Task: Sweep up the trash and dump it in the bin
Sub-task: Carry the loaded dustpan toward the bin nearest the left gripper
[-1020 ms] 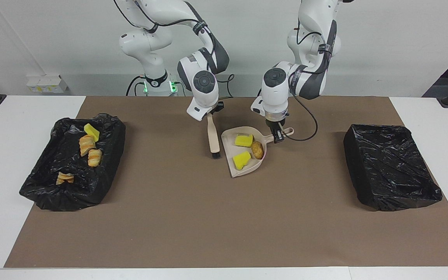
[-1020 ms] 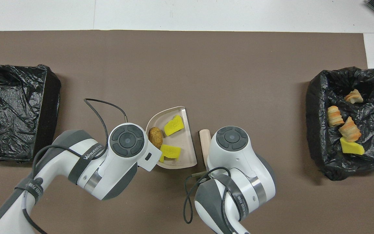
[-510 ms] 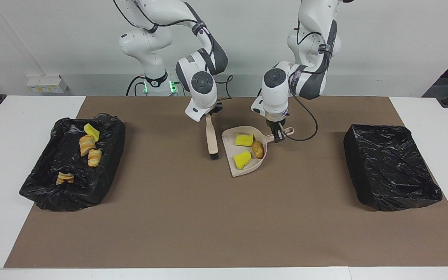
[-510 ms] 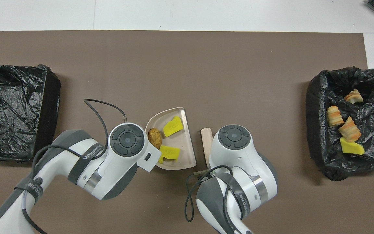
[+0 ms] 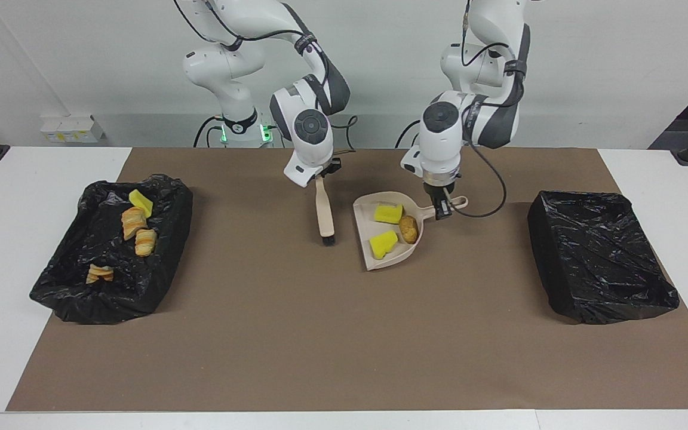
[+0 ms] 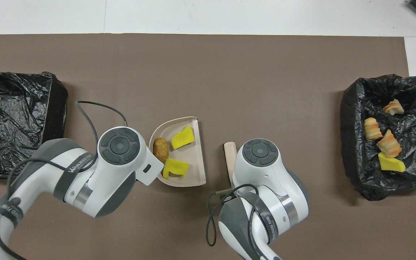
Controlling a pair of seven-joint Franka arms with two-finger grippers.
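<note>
The left gripper (image 5: 442, 209) points straight down, fingers clamped on the dustpan (image 5: 380, 230) handle; the right gripper (image 5: 320, 177), tilted, fingers closed, holds the brush (image 5: 324, 212) roughly level.

Facing view: dustpan (image 5: 380, 248) frame centre holding three trash pieces (image 5: 384, 243); brush (image 5: 323, 214) just beside it, centre-left. Bin with trash (image 5: 159, 239) at frame left, second bin (image 5: 601, 263) at frame right, both on mat (image 5: 320, 346).
</note>
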